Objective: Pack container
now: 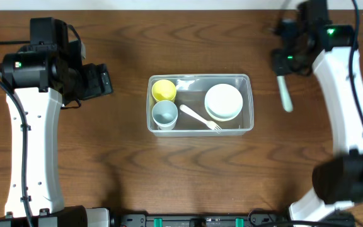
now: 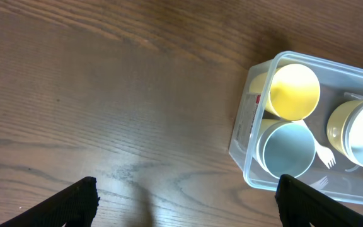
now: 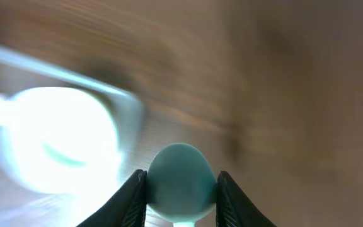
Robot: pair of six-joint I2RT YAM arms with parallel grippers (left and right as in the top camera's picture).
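Note:
The clear container (image 1: 251, 104) sits mid-table and holds a yellow cup (image 1: 163, 89), a light blue cup (image 1: 164, 113), a white fork (image 1: 200, 118) and stacked bowls (image 1: 224, 101). It also shows in the left wrist view (image 2: 247, 126) with the yellow cup (image 2: 293, 92) and blue cup (image 2: 288, 150). My right gripper (image 3: 181, 183) is shut on a pale green spoon (image 3: 181, 183), held above the table right of the container; the spoon (image 1: 285, 93) hangs down in the overhead view. My left gripper (image 2: 184, 202) is open and empty, left of the container.
The wooden table (image 1: 118, 164) surrounds the container. The right wrist view is blurred; the bright bowls (image 3: 55, 139) show at its left.

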